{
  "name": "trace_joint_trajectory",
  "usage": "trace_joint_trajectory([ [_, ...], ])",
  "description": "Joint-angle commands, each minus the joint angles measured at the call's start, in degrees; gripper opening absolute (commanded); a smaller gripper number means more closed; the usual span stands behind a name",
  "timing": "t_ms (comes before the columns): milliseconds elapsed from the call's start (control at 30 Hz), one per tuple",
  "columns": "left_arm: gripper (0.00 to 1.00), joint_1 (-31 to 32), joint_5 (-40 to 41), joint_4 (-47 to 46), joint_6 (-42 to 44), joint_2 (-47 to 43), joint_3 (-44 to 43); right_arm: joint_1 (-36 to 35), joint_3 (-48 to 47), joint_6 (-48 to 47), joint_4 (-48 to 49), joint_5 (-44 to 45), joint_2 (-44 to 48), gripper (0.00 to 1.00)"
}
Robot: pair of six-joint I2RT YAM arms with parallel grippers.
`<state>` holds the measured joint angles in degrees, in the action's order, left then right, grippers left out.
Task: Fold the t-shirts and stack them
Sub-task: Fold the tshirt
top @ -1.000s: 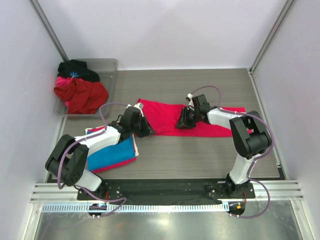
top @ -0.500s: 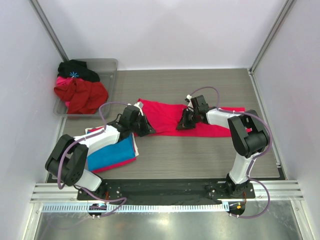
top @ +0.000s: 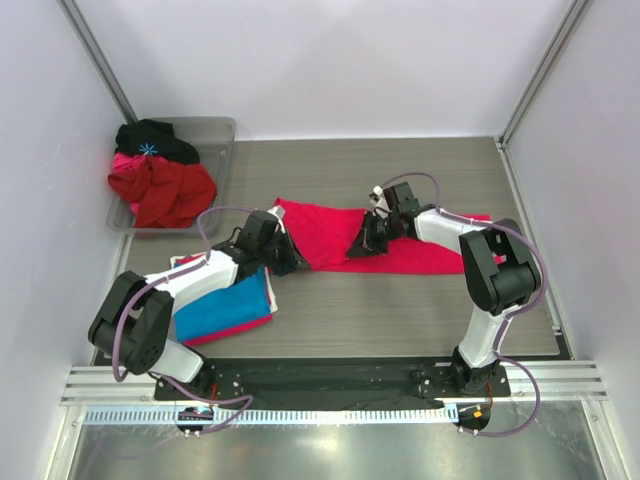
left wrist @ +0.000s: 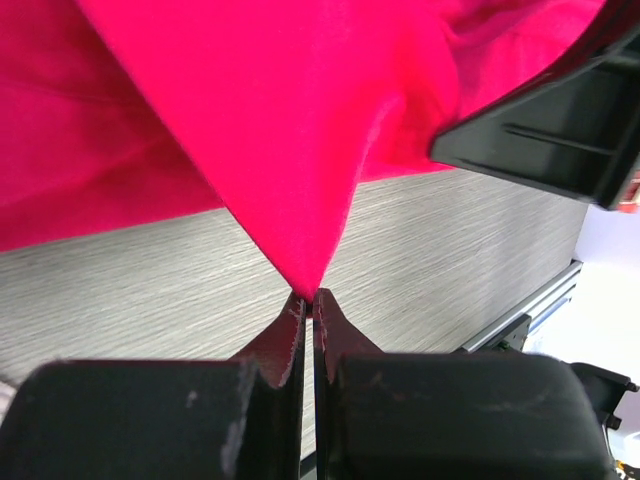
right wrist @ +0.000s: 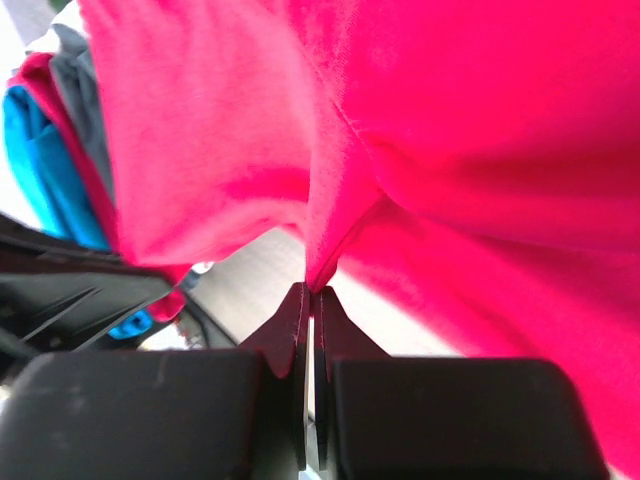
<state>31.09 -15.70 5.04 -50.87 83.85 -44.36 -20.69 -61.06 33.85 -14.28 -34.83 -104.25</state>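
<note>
A bright crimson-pink t-shirt (top: 335, 232) lies spread across the middle of the table. My left gripper (top: 292, 262) is shut on its near left corner (left wrist: 305, 270), lifted just above the wood. My right gripper (top: 358, 249) is shut on a fold of the same shirt's near edge (right wrist: 325, 250), further right. A folded bright blue t-shirt (top: 225, 308) lies at the left on top of a pink-red one (top: 240, 329), under my left arm. The blue shirt also shows at the left edge of the right wrist view (right wrist: 35, 160).
A clear plastic bin (top: 222, 133) at the back left holds a heap of red, pink and black clothes (top: 160, 180). Metal frame posts stand at the back corners. A black rail (top: 330, 380) runs along the near table edge.
Both grippers have shifted slightly toward the back and left with the crimson-pink shirt, drawing its near edge up; the cloth between them has hardly changed.
</note>
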Motion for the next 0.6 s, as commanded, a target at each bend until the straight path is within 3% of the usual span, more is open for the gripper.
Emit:
trace_joint_trajectory([
  [0, 0.0, -0.3, -1.3, 1.5, -0.6, -2.4, -1.2, 1.1, -4.2, -0.3, -6.4, -4.6, 0.0, 0.01],
  [267, 0.0, -0.7, 0.5, 4.0, -0.1, -2.8, -0.5, 1.6, -7.6, -4.9, -13.4, -1.1, -3.6, 0.06],
  [567, 0.0, -0.7, 0.4, 2.9, -0.1, -0.8, 1.9, 1.7, -10.7, -6.5, -14.8, 5.2, -7.4, 0.1],
])
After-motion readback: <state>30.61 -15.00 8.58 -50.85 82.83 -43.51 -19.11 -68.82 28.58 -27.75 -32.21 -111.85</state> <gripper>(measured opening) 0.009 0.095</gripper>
